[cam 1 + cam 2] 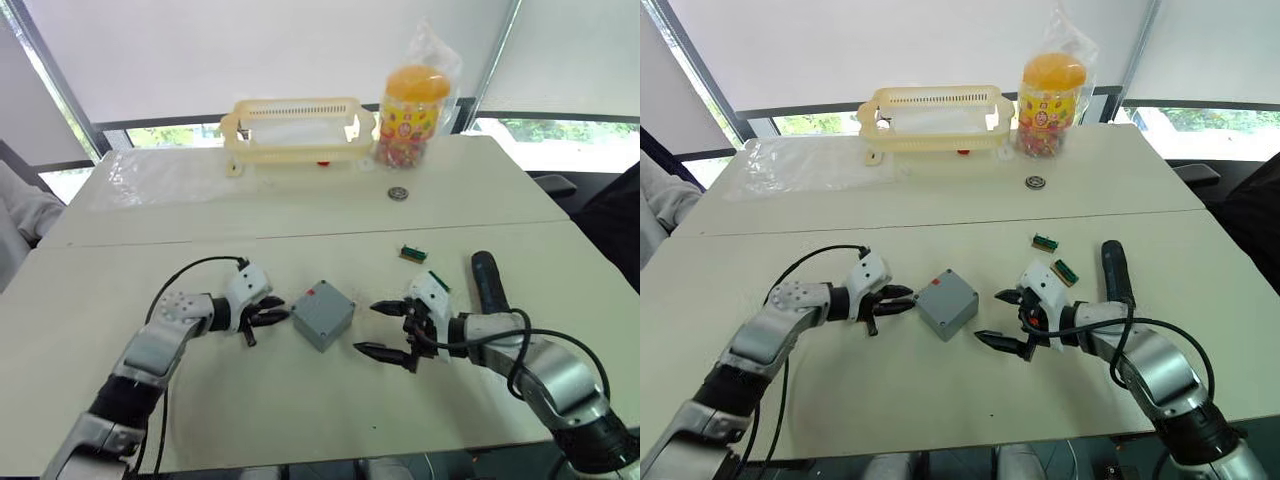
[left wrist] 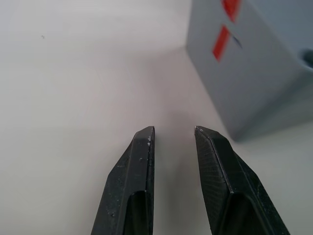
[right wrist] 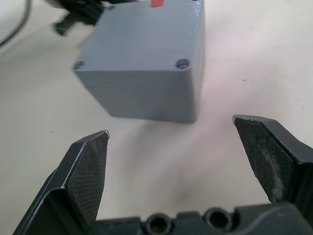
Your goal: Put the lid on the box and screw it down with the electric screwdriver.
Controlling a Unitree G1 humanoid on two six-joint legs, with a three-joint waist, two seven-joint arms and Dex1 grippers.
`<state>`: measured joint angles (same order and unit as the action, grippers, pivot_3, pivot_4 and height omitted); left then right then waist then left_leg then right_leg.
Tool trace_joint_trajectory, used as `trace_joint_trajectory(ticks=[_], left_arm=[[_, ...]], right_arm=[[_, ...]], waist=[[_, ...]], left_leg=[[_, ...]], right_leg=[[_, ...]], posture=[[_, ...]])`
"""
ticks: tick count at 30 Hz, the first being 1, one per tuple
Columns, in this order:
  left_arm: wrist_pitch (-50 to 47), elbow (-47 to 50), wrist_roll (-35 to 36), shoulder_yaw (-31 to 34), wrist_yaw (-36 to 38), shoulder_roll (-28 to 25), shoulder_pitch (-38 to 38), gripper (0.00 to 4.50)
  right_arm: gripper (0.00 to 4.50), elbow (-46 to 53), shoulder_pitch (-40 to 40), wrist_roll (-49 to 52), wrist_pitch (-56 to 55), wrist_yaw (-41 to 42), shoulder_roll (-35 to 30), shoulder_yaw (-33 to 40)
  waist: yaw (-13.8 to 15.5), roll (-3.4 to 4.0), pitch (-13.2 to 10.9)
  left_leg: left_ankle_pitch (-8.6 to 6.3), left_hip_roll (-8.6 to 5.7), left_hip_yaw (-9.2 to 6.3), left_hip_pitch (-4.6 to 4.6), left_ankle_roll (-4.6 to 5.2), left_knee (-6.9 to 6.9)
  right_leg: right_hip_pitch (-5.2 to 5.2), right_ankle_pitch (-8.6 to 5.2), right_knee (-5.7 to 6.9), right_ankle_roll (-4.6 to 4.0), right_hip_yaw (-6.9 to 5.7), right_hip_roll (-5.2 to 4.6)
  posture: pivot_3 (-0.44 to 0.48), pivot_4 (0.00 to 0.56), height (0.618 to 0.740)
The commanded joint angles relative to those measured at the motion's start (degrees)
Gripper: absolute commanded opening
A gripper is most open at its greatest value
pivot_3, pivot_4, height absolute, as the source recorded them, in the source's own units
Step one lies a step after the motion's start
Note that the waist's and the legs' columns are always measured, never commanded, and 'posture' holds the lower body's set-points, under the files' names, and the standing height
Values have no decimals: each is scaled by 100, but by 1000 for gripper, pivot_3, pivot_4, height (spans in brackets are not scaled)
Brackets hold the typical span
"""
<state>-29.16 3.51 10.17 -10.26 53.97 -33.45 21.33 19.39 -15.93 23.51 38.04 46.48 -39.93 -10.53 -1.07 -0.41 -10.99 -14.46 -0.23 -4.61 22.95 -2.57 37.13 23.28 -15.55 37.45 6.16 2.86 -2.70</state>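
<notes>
The left gripper (image 1: 268, 315) lies low over the white table (image 1: 200, 400), its two black fingers (image 2: 134, 181) drawn near each other with only a slim gap between them, holding nothing; their tips stop just beside the box (image 1: 323, 313) without touching it. The box sits on the table between the two grippers, the lid (image 3: 142, 46) already on top of it (corner screw holes visible, a small red mark near one edge). To its right the right gripper (image 1: 385, 330) is spread wide and empty, fingers (image 3: 85, 171) pointing at the box but apart from it. Beyond that wrist the electric screwdriver (image 1: 487, 281) lies flat on the table, with two small green bit strips (image 1: 1045, 242) near it.
</notes>
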Motion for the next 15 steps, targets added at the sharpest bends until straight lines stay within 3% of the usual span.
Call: trace_joint_trajectory(ticks=[1,8,15], left_arm=[[-414,631,211,144,-111,-75,-277,1245],[-700,945,319,131,-314,-81,-525,1245],[-468,708,91,-208,-349,-29,-354,1245]], right_arm=[[4442,-388,-257,-232,-464,208,249,-228],[4442,-1160,-596,-618,-996,491,678,-569],[4442,-1214,-544,-669,-1072,672,832,-595]], waist=[[26,0,0],[22,-1,1],[37,0,1]], left_leg=[[0,-1,-1,0,0,1],[0,-1,-1,-4,0,0],[0,-2,-1,-6,-1,0]], right_leg=[[-1,0,0,0,0,-1],[-4,1,-1,-1,-1,-2],[-6,1,-1,-1,-1,-2]], posture=[[0,150,740],[0,150,740],[0,150,740]])
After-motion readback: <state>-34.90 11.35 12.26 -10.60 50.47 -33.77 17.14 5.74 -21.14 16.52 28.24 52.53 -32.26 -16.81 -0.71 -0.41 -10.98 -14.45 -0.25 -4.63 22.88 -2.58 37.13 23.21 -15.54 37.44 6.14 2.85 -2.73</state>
